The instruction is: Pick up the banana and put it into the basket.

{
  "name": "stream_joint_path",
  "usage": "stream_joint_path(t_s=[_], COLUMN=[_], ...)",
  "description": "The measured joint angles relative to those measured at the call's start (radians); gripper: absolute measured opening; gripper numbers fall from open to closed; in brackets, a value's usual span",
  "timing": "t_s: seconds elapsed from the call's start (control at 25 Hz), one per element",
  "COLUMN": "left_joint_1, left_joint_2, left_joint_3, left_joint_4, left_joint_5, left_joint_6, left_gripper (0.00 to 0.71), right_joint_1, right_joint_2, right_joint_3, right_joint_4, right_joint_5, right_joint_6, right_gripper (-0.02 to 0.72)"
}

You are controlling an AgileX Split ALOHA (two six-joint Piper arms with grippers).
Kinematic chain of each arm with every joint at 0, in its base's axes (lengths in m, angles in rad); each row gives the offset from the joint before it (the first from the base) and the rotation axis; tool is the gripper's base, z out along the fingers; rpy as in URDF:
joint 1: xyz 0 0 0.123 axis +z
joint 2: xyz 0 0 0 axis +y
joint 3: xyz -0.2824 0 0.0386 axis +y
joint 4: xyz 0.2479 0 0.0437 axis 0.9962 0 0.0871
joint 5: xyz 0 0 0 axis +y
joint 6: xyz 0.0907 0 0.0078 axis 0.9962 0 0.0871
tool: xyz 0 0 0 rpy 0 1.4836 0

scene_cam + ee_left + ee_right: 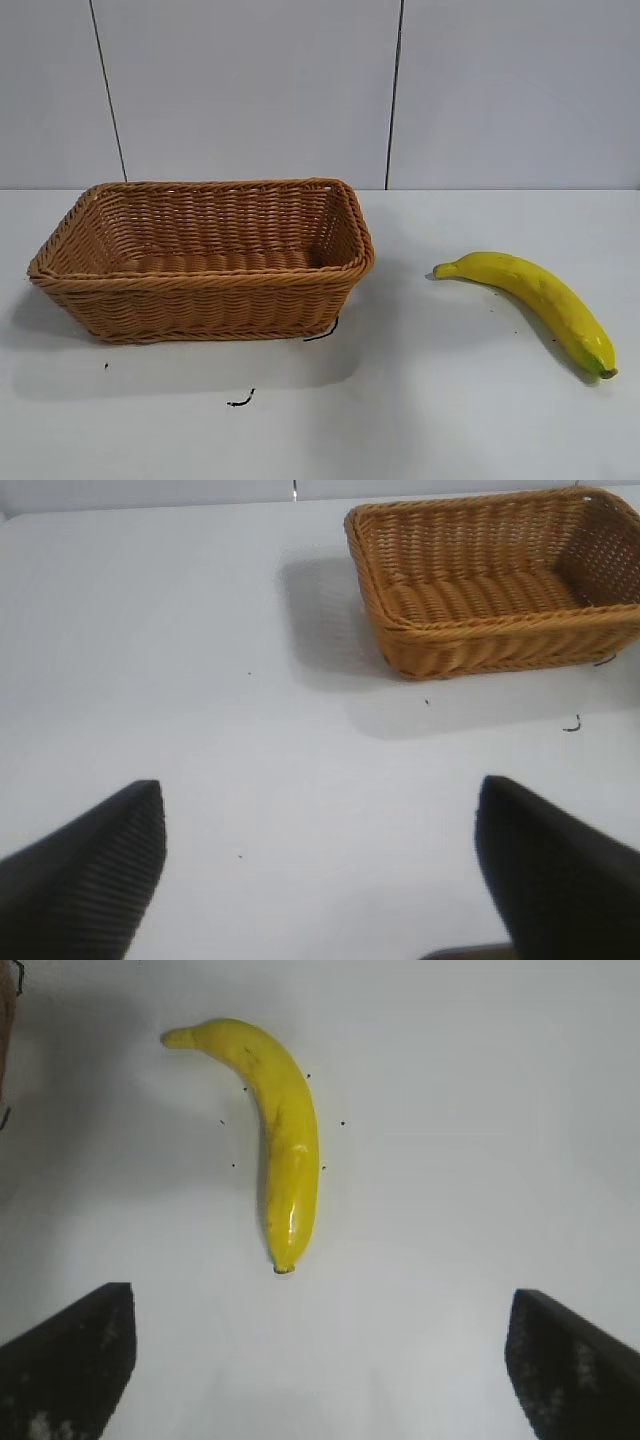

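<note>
Lying on the white table well apart from the wicker basket, toward the right arm's side: one banana, untouched, with the right gripper spread wide above it and the left gripper likewise spread, holding nothing.

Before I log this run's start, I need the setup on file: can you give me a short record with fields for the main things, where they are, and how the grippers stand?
basket: on the white table, on the left arm's side, nothing inside
banana: flat on the table to the right of the basket, apart from it
left gripper: open, above bare table, holding nothing
right gripper: open, above the table just short of the banana, not touching it
task state: banana not yet picked up
</note>
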Motion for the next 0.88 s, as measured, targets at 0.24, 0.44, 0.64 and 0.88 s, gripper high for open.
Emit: stream_joint_path(t_s=[0.24,0.44,0.64,0.88], left_joint_1=[0.000,0.000,0.000,0.000], left_joint_2=[0.000,0.000,0.000,0.000], left_joint_3=[0.000,0.000,0.000,0.000], left_joint_4=[0.000,0.000,0.000,0.000], left_joint_5=[0.000,0.000,0.000,0.000], left_joint_6=[0.000,0.000,0.000,0.000], left_gripper=[0.635,0.635,0.635,0.635], right_joint_1=[0.000,0.000,0.000,0.000], right_joint_2=[0.265,0.413,0.513,0.619], right_joint_3=[-0.154,-0.222,-0.226,-0.226], right_joint_4=[0.017,0.065,0.092,0.114], right_joint_5=[-0.001,-0.005,-0.022,-0.069], right_joint_6=[-0.083,-0.134,-0.152,-0.160], right_gripper=[0.689,0.689,0.689,0.689])
